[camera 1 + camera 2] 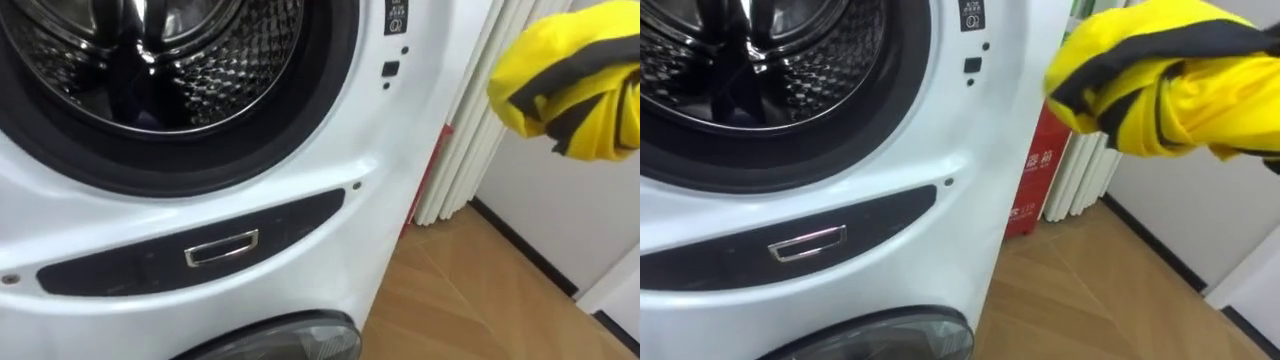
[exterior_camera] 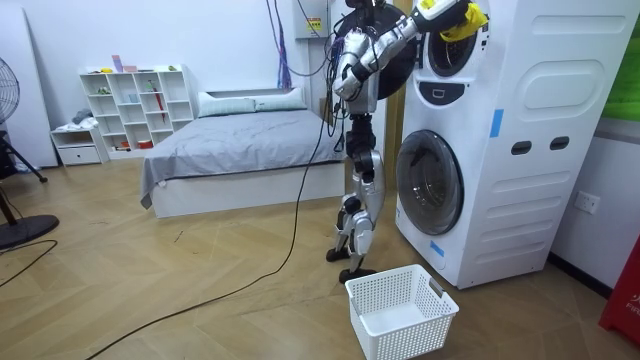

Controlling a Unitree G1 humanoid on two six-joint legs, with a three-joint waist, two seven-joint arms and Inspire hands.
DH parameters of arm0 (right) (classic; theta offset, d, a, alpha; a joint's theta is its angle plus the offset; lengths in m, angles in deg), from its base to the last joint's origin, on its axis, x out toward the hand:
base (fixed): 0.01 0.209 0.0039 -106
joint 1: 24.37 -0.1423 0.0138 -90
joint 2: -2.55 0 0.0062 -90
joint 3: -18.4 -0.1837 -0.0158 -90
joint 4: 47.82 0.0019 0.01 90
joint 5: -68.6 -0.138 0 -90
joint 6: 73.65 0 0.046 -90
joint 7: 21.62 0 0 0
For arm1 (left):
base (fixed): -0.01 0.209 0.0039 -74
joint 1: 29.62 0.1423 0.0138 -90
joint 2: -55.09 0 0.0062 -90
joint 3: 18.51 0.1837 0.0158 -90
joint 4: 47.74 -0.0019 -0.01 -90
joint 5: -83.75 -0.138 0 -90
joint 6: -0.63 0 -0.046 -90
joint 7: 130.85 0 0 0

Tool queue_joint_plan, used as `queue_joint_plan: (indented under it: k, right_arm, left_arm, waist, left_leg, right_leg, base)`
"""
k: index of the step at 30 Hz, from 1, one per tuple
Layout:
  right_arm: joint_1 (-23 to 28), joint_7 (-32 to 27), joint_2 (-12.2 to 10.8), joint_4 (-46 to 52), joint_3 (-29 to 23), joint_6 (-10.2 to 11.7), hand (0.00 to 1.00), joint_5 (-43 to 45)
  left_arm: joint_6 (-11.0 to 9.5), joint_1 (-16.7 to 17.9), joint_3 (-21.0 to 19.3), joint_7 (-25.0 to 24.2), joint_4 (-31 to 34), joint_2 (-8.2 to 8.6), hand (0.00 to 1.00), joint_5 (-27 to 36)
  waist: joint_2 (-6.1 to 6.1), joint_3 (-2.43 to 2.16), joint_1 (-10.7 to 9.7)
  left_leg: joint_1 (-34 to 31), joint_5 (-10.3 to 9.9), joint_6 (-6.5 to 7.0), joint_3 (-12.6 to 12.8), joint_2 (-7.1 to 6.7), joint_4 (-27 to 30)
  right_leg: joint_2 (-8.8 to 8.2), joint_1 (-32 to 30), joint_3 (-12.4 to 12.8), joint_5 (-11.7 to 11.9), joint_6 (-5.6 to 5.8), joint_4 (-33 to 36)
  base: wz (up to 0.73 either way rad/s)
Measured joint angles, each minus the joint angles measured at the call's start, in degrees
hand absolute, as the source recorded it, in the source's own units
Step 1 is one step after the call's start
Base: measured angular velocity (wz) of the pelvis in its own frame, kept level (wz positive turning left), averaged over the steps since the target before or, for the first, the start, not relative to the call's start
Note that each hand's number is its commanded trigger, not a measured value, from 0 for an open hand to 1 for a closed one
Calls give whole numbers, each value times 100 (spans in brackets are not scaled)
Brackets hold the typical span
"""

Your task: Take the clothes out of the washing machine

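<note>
Right eye view | yellow garment [image 1: 1160,90] bunched over right robot hand [image 2: 436,14] | grip hidden, cannot tell

Garment [image 1: 570,85] raised right of upper drum [image 1: 150,60]; basket [image 2: 395,330] on floor [image 2: 200,280] before washing machine [image 2: 520,150], beside robot's feet

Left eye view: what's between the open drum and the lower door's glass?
A dark curved panel carrying a small chrome handle; nothing else between the drum and the lower door. Both eye views show it.

White basket [image 2: 410,335] on wooden floor [image 2: 120,250]; grey bed [image 2: 240,140] and white shelf [image 2: 140,100] stand beyond.
</note>
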Motion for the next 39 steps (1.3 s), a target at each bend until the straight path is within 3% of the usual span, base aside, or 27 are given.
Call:
queue_joint_plan:
  k: [8,13,18,23,28,32,33,39]
  right_arm:
    - [499,-169,-43,-155,-44,-22,100,-522]
    - [678,-198,-346,-889,-28,-256,100,-492]
    - [945,-259,-738,-1279,73,-400,100,-317]
    - [955,-432,-758,-2051,491,-419,100,-196]
    - [957,-538,-800,-3044,768,-501,100,27]
    - [904,-809,-983,-3894,797,-537,100,31]
    - [888,-920,-1020,-3995,806,-537,100,27]
    - [258,-1173,-1004,-5077,939,-494,100,-39]
  left_arm:
    - [5,-24,0,-4,56,-87,0,-26]
    - [50,-50,0,-1,60,-148,0,-23]
    - [135,-213,25,-1,64,-141,0,15]
    - [165,-339,80,119,167,-153,0,-14]
    - [249,-438,600,128,170,-152,0,26]
    - [277,-545,690,122,256,-152,0,33]
    - [319,-592,707,86,295,-151,0,34]
    - [338,-614,1174,-40,419,-196,0,39]
  waist:
    - [-20,-4,-31]
    - [-68,38,-10]
    - [-47,49,-9]
    - [0,61,-15]
    - [276,45,-137]
    - [481,41,-156]
    - [584,27,-189]
    - [919,73,-330]
  left_leg:
    - [11,1,-2,56,-14,28]
    - [-2,0,-2,338,8,28]
    - [2,-1,-4,474,19,57]
    - [-2,-4,-10,693,68,63]
    - [-95,-42,-74,848,79,72]
    - [-180,-42,-74,846,68,75]
    - [-281,-42,-74,850,61,81]
    - [-712,-41,-71,844,19,95]
  right_leg:
    - [3,22,11,5,-9,-11]
    - [55,-80,230,5,-8,-10]
    - [108,-117,401,28,-16,-10]
    - [181,-197,650,99,-14,-6]
    - [247,-321,825,176,13,-4]
    - [278,-456,929,183,14,45]
    - [289,-599,951,183,17,106]
    - [365,-1165,1179,210,67,322]
  base:
    - [-5]
    - [-22]
    - [-19]
    - [-28]
    - [-22]
    - [-17]
    - [-20]
    - [-21]
